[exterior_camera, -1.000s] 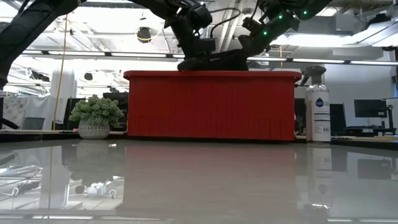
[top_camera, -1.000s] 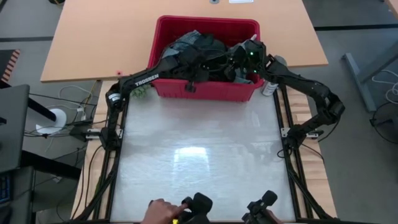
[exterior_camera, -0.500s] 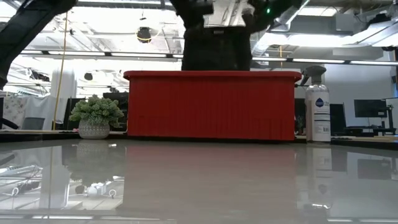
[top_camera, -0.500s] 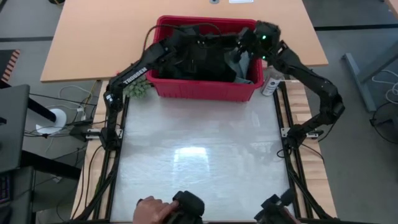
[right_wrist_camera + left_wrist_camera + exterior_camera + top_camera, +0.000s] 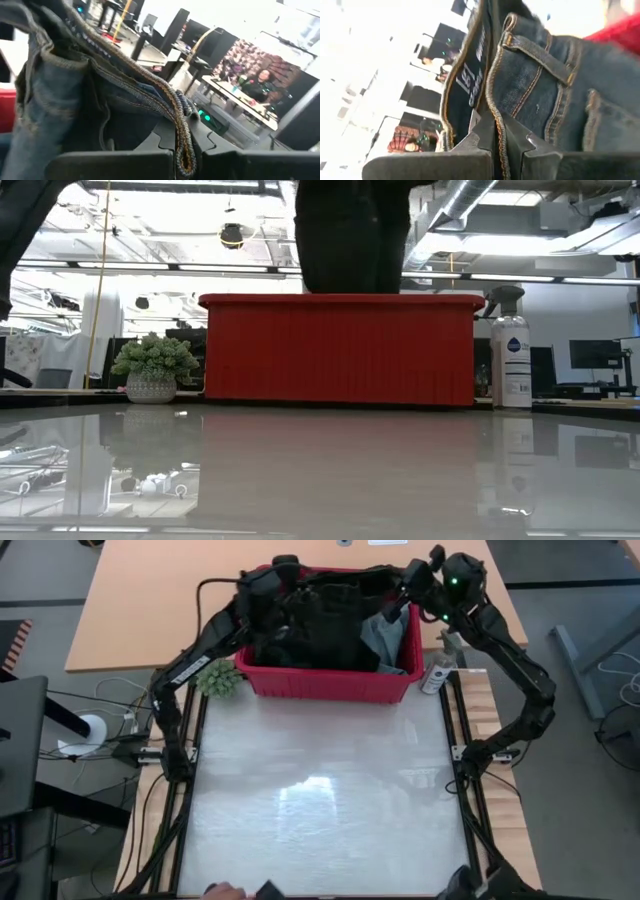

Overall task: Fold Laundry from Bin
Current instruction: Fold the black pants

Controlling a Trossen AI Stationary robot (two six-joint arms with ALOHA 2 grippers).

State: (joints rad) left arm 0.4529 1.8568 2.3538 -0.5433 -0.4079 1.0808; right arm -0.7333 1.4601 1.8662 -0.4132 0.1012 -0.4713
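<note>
Both hands clamp the dark jeans' waistband above the bin.

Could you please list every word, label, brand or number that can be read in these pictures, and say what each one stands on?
None can be read for certain.
Waistband tag inside the dark jeans: printed marks, too blurred to read.
Label on the spray bottle: too small to read.
Left gripper and right gripper, each shut on the jeans' waistband: no lettering visible.

In the low view, the dark hanging denim garment runs off the top edge; the large red plastic bin hides its lower end, and both grippers are probably above frame.
</note>
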